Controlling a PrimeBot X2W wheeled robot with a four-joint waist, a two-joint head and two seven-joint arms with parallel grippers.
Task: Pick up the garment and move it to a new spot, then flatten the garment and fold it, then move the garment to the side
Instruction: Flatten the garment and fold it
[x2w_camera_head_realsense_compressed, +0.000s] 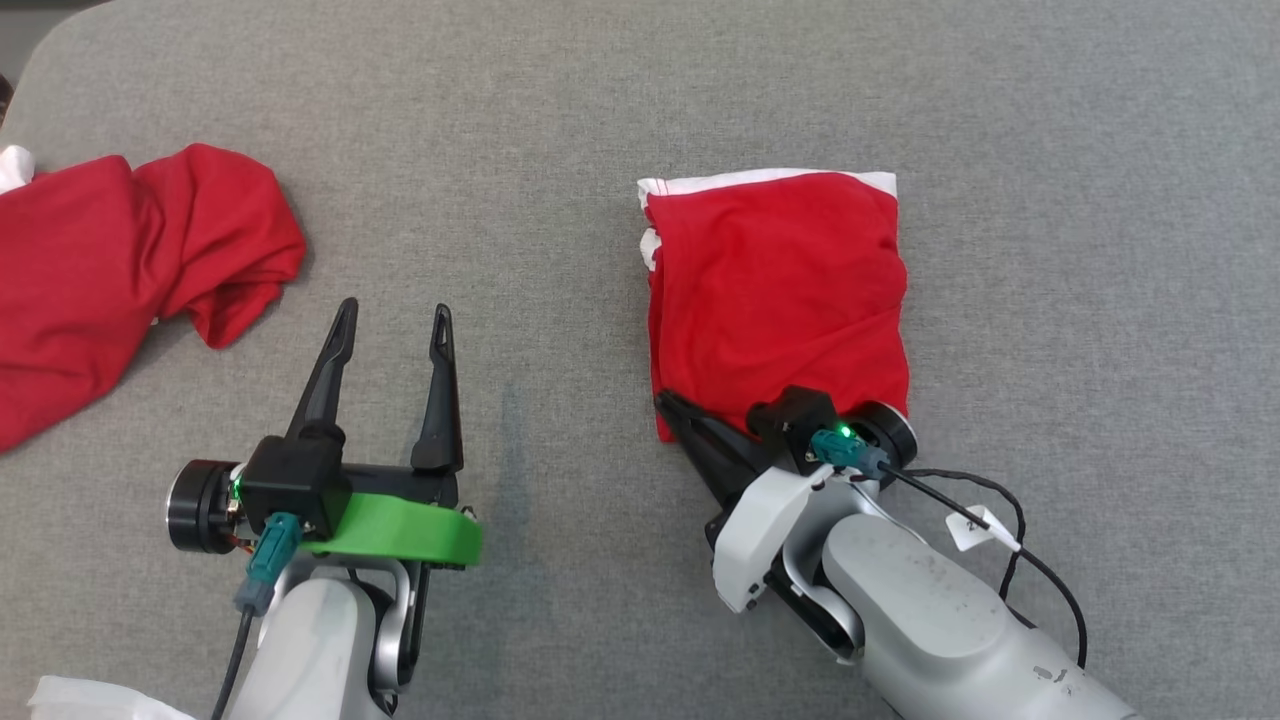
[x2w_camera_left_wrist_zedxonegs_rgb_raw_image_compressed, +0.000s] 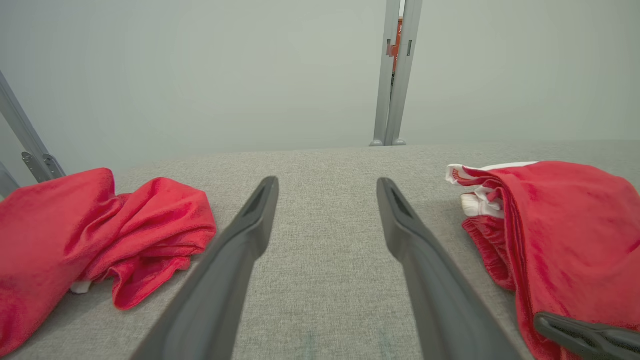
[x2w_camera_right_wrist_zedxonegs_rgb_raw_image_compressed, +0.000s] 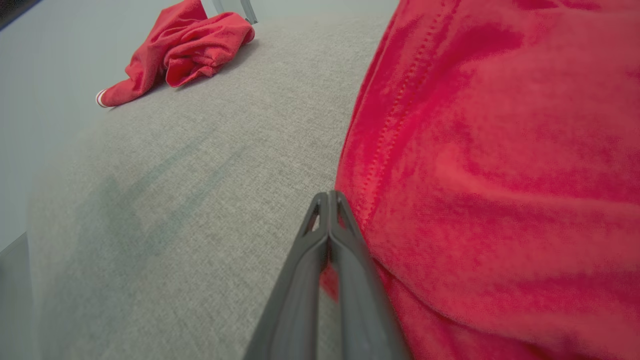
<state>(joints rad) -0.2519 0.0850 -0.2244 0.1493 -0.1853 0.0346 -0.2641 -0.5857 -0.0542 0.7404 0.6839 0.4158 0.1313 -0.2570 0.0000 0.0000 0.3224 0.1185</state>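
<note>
Reading left to right: well left of the folded garment (x2w_camera_head_realsense_compressed: 775, 290) you have a second red cloth (x2w_camera_head_realsense_compressed: 120, 270), crumpled. Between the two, the left pincer (x2w_camera_head_realsense_compressed: 395, 310) hovers over bare worktop (x2w_camera_head_realsense_compressed: 560, 150), spread wide and holding nothing. The folded garment lies as a neat rectangle, so the fold looks done; the move aside probably remains. The right pincer (x2w_camera_head_realsense_compressed: 668, 402) sits at the garment's near-left corner, fingers pressed together. Whether cloth is caught between them, you cannot tell.
</note>
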